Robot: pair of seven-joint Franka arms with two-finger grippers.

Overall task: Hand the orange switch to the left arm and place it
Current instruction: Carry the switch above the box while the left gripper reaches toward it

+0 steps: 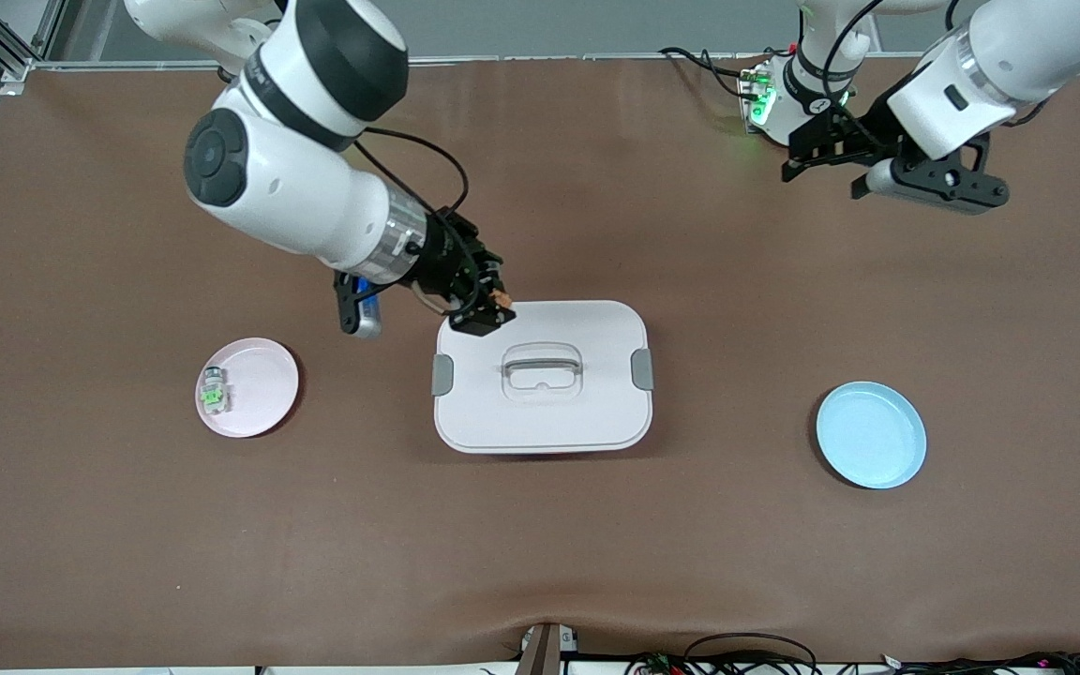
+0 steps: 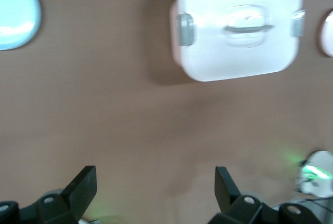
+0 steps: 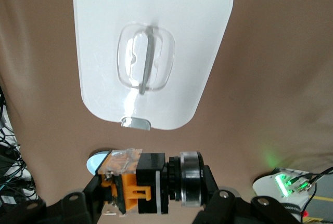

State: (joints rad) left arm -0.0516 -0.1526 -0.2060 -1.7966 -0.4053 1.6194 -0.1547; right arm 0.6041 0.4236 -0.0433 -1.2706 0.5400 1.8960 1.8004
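Observation:
The orange switch (image 1: 502, 299) is a small black part with an orange centre and a silver ring. My right gripper (image 1: 484, 305) is shut on it, up in the air over the corner of the white box (image 1: 587, 417) toward the right arm's end. In the right wrist view the switch (image 3: 140, 182) sits between the gripper's (image 3: 151, 190) fingers, with the box lid (image 3: 197, 37) below. My left gripper (image 1: 795, 159) is open and empty, held above the table near the left arm's base. In the left wrist view its fingers (image 2: 83, 187) stand wide apart, with the box (image 2: 218, 52) in view.
A pink plate (image 1: 268, 370) toward the right arm's end holds a pale part with a green centre (image 1: 213, 390). A light blue plate (image 1: 870, 434) lies toward the left arm's end. A green-lit device (image 1: 757, 98) with cables sits by the left arm's base.

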